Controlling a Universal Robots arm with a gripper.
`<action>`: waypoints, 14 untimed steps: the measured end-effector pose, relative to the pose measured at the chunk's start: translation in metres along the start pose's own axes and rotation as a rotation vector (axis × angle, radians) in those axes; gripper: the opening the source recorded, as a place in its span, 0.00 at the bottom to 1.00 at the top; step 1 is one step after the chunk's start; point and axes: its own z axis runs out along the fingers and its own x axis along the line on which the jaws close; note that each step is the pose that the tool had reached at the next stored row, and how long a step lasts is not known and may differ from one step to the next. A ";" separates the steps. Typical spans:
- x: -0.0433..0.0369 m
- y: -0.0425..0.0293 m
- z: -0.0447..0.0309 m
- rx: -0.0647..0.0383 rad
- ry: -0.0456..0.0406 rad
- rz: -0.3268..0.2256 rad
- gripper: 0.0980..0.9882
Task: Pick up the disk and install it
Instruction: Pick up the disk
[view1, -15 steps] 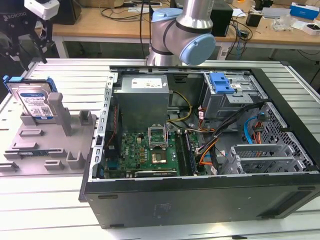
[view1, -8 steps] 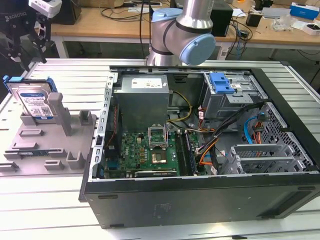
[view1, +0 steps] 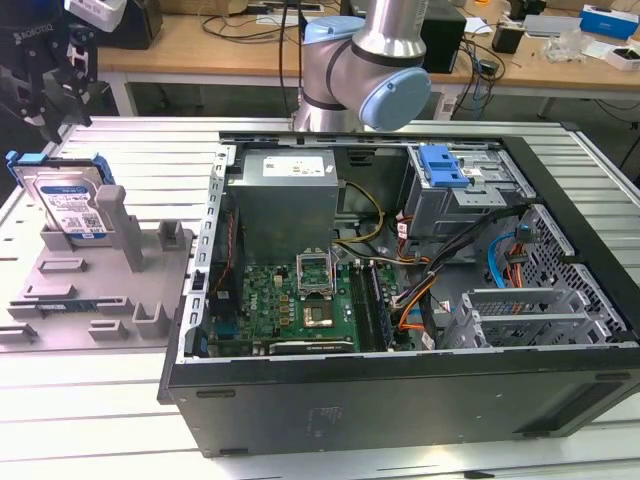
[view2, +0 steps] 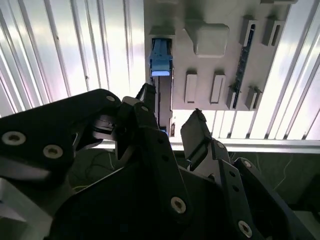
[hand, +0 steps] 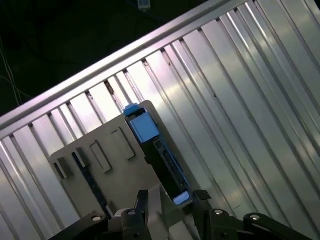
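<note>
The disk (view1: 72, 205), a silver drive with a white-and-blue label in a blue carrier, stands on edge in a grey holder (view1: 100, 290) at the exterior view's left. My gripper (view1: 62, 110) hangs just above its top edge. In both wrist views I look down along the disk (view2: 161, 57) (hand: 150, 135), seen edge-on. The gripper (view2: 170, 125) (hand: 170, 200) is open. Its black fingers (view2: 197, 132) are still above the disk, not around it.
An open computer case (view1: 400, 400) lies to the exterior view's right of the holder, with a motherboard (view1: 300, 300), cables and a drive bay with a blue clip (view1: 445, 165). The arm (view1: 370, 60) rises behind it. The ribbed metal table (view1: 90, 400) carries it all.
</note>
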 end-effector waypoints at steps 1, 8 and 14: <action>0.0000 0.0000 0.0001 0.000 0.0008 -0.019 0.43; 0.0000 -0.0001 0.0012 0.001 0.0066 -0.163 0.43; 0.0000 -0.0001 0.0029 0.002 0.0138 -0.340 0.43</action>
